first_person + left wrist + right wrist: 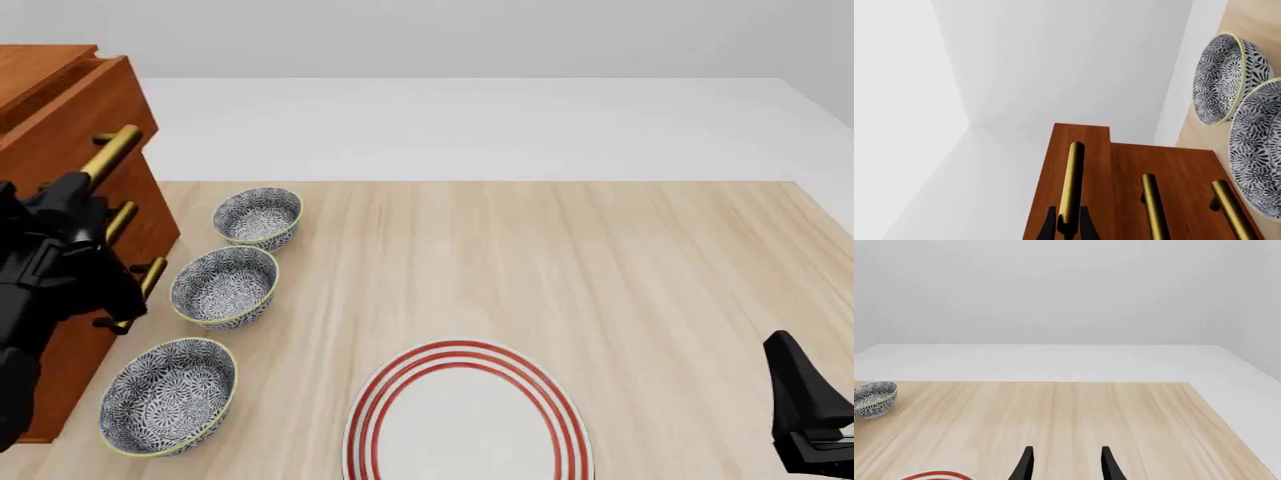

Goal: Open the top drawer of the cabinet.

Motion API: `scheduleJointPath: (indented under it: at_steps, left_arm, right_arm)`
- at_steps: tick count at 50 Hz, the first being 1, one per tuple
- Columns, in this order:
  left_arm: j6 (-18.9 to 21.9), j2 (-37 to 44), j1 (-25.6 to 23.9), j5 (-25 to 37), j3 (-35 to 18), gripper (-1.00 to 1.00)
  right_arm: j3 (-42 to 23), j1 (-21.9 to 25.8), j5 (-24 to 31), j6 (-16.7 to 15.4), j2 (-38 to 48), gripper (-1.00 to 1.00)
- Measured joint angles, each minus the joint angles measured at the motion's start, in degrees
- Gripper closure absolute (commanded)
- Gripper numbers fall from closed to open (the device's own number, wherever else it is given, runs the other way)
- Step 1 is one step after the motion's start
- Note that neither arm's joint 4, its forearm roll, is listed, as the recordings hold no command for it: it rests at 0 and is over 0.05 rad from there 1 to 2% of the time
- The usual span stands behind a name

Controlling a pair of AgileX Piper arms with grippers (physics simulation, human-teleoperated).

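Unlabelled wooden table (641,260); left tool (1067,223) clamped on top drawer (1077,175) handle, right tool (1065,465) agape.

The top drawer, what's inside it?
Can't tell. The top drawer sticks out a little from the cabinet, but its inside isn't visible in any view. The left pincer is closed around its brass handle.
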Motion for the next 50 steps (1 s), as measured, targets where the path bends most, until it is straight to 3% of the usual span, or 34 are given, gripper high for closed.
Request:
scheduleJointPath:
  at_steps: [50]
  left_arm:
    - [0.53, -0.73, -2.27, 1.17, -0.06, 1.00]
  right_arm:
    - [0.00, 0.00, 0.00, 0.00, 0.00, -1.00]
